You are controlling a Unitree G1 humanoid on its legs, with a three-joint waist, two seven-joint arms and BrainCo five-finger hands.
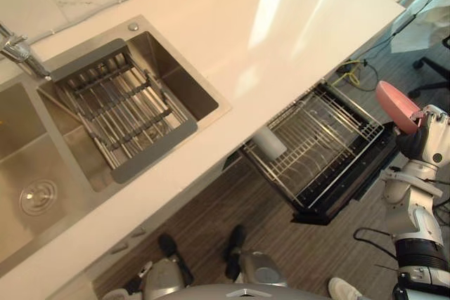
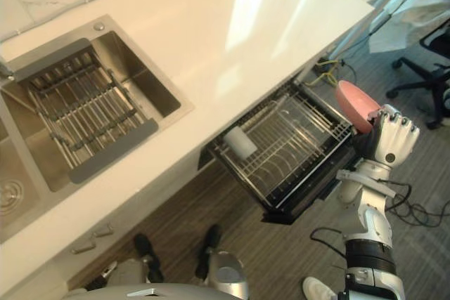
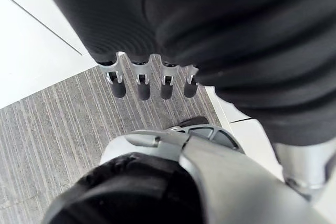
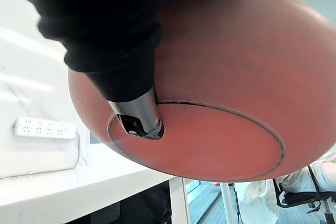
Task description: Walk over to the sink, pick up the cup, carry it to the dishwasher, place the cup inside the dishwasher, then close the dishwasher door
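My right hand (image 2: 392, 140) is raised at the right, beyond the outer end of the dishwasher's pulled-out wire rack (image 1: 320, 147). It is shut on a pink bowl-shaped cup (image 1: 395, 105), held on edge; in the right wrist view the thumb (image 4: 137, 115) presses on the rounded pink underside (image 4: 231, 82). A white cup (image 1: 269, 143) lies on its side in the rack's corner nearest the counter. The open dishwasher door (image 1: 341, 201) shows as a dark panel under the rack. My left hand (image 3: 142, 86) hangs low above the striped floor with its fingers straight, holding nothing.
The white counter (image 1: 281, 26) runs diagonally, with a steel double sink (image 1: 179, 79) that holds a grey drain rack (image 1: 123, 114), and a tap (image 1: 17, 50). An office chair (image 2: 422, 68) and cables (image 1: 351, 72) are beyond the dishwasher. A person's white shoe (image 2: 316, 289) is by my right arm.
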